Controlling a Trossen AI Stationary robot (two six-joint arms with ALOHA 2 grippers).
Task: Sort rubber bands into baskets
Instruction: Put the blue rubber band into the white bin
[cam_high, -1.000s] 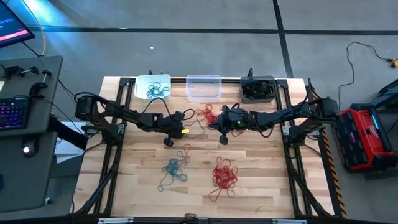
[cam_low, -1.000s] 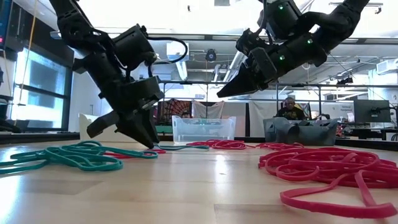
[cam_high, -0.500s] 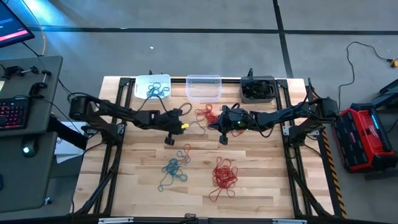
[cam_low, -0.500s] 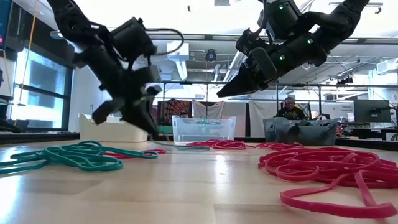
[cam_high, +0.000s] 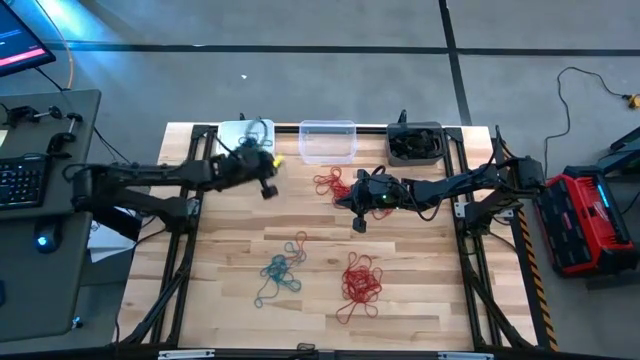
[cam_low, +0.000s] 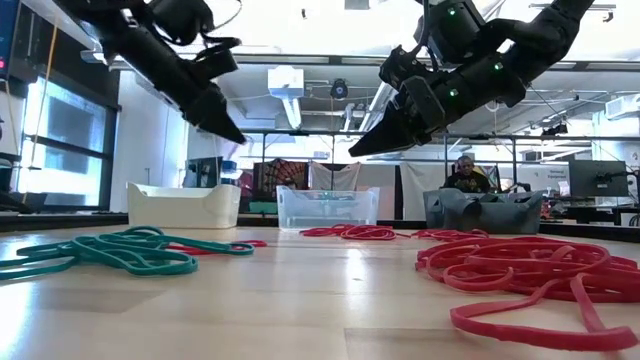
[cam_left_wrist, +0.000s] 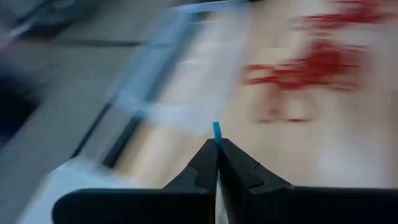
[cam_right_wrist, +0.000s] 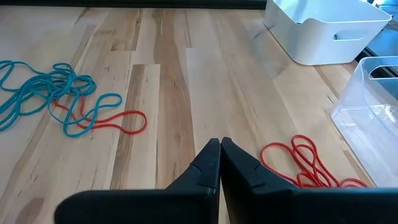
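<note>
Since a second ago, my left gripper (cam_high: 268, 186) has swung from mid-table up beside the white basket (cam_high: 232, 131), pinched on a teal rubber band (cam_left_wrist: 216, 130). My right gripper (cam_high: 358, 224) waits shut mid-table.

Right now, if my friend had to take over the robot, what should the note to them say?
Left claw: shut on a teal rubber band, up beside the white basket, which already has teal bands in it.
Right claw: shut, holding nothing, hovering mid-table by a small red bunch.
Clear basket: looks empty. Dark grey basket: dark bands inside.
Still on the table: a teal pile with a red band tangled in it and a big red pile.
Left to do: drop this teal band in the white basket, then sort the rest.
</note>
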